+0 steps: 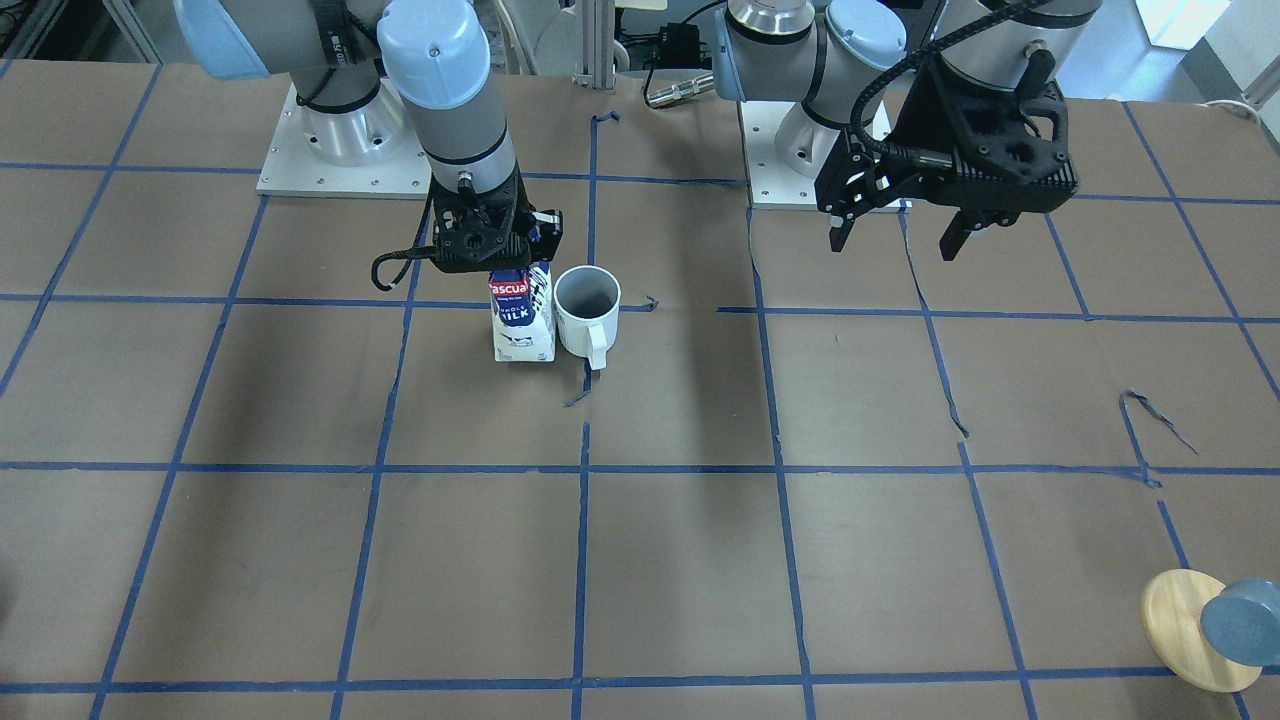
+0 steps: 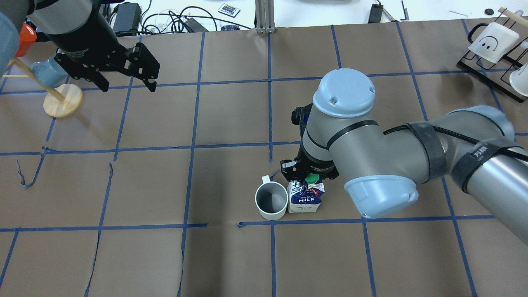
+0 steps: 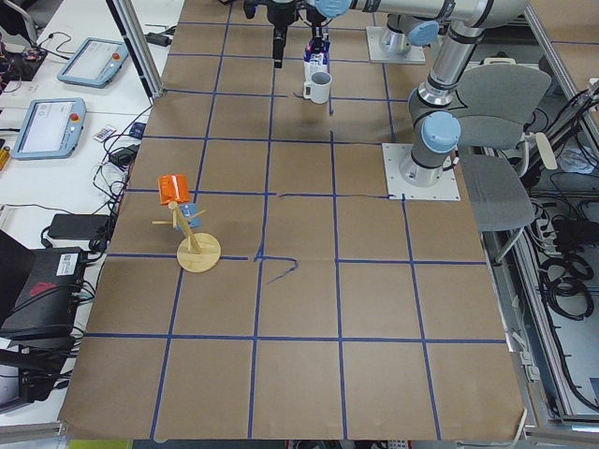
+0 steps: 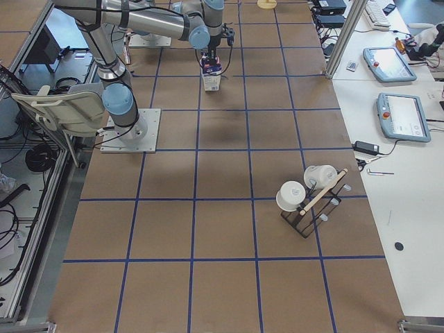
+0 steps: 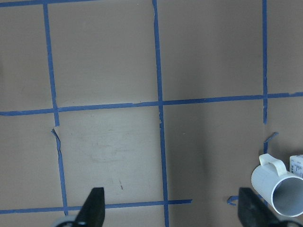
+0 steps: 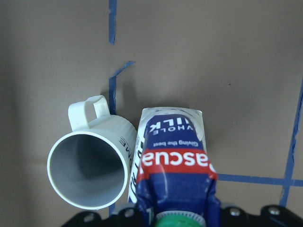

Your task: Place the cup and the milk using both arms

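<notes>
The milk [image 1: 523,320] stands upright on the brown table, and the cream-white cup [image 1: 587,305] stands right beside it, nearly touching, with its handle pointing away from the robot. My right gripper [image 1: 520,268] comes straight down on the carton's gable top and is opening there. The right wrist view shows the milk [image 6: 175,161] below the camera with the cup [image 6: 90,175] to its left. My left gripper [image 1: 893,232] is open and empty, raised above the table well off to the side. In the left wrist view the cup [image 5: 279,189] sits at the lower right edge.
A wooden mug stand [image 2: 62,100] with a blue and an orange mug is near my left gripper. A black wire rack with white mugs [image 2: 493,41] is at the far right corner. Cables lie beyond the table's far edge.
</notes>
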{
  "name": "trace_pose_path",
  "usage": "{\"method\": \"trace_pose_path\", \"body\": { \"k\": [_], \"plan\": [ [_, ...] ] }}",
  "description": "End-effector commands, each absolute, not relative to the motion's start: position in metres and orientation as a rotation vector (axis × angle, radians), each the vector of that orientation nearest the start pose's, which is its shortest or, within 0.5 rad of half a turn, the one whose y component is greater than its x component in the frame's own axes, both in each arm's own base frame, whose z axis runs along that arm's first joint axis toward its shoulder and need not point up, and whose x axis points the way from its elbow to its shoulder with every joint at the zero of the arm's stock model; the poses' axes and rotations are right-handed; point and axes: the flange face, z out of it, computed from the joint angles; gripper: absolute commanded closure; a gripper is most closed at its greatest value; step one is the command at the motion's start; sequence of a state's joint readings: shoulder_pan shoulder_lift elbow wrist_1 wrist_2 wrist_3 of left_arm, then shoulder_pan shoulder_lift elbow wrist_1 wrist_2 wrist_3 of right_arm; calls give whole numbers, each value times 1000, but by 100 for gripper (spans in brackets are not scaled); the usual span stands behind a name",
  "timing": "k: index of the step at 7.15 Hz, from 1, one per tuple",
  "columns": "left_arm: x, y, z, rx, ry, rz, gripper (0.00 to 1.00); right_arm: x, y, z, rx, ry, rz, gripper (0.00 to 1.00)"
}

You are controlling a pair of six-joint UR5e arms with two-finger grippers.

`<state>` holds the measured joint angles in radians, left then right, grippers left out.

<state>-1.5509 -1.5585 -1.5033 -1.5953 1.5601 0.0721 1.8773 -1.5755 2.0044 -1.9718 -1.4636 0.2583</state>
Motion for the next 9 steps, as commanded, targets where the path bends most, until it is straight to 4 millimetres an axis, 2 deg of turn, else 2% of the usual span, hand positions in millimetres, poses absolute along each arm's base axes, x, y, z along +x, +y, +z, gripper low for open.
{"method": "trace_pose_path", "body": {
  "k": [1,3,4,5,6,7,8,9],
  "plan": [
    [-124,-493,525,85,3146,-87,0,276,-386,320,-82,3053,92,4],
    [-125,-494,525,83,3147,-88,0,276,-390,326,-92,3052,68,0],
    [-124,-493,525,85,3146,-87,0,275,-410,358,-96,3073,-41,0],
    [-125,-494,523,87,3149,-81,0,269,-434,406,-98,3099,-6,0],
    [-126,-494,523,88,3151,-83,0,253,-469,448,-124,3120,13,0],
    [-126,-494,523,90,3149,-81,0,221,-502,481,-104,3148,-53,0],
    [-126,-493,523,92,3149,-83,0,180,-524,493,-122,3145,-102,0],
    [-126,-493,523,95,3148,-80,0,142,-537,496,-130,3140,-120,0]
  ]
}}
